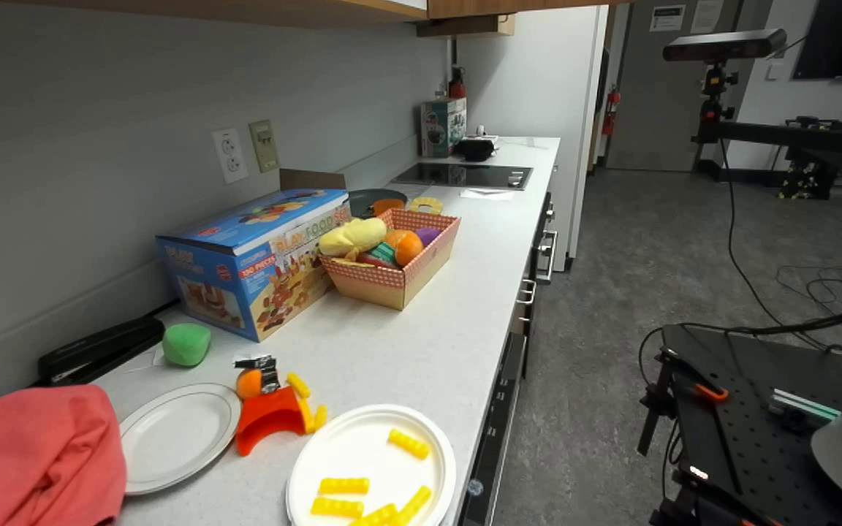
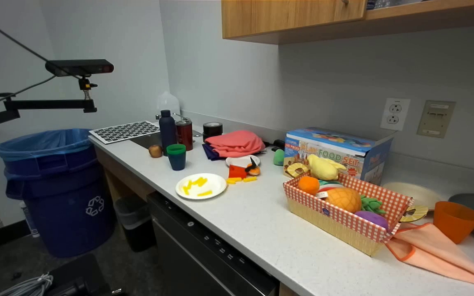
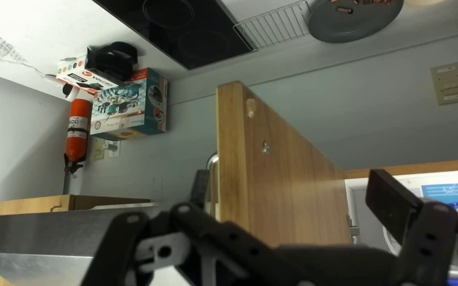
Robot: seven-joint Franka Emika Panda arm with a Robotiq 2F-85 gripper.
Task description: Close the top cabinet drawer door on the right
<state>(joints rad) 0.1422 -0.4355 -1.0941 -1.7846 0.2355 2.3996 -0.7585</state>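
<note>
in the wrist view your gripper (image 3: 295, 192) is spread wide, clamped on nothing; the cabinet door (image 3: 280, 186) stands open between its fingers (image 3: 390, 202), handle (image 3: 213, 178) on the left face.

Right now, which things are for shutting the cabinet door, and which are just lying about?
For the job:
- hand
- open door
- handle
- cabinet

Just lying about:
- basket
- dark bottle
- orange cup
- food box

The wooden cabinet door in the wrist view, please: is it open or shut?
Open: the wooden cabinet door stands out, exposing its hinge and a container.
</note>
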